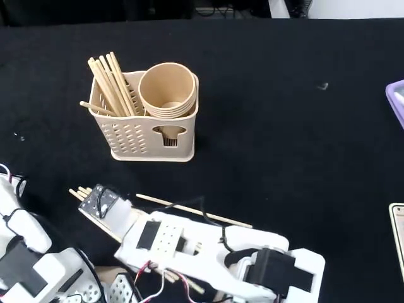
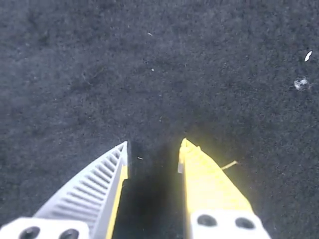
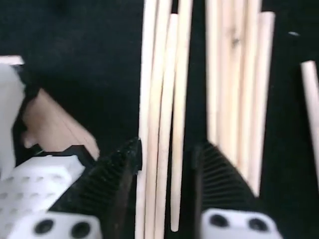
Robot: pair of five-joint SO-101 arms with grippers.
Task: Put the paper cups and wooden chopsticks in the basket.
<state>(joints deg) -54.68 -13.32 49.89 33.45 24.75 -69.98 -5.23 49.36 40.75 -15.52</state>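
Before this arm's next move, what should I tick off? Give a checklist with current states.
1. Sticks between the right gripper fingers: ok, four wooden chopsticks lie in the gap.
2. Grip closed on them: not ok, jaws stand open, with a slit of space at one side.
3. Basket upright, top open: ok; paper cups and basket chopsticks stand inside.
4. Left gripper free: ok, open over the bare table.
5. Loose chopstick collected: not ok, it lies on the table.
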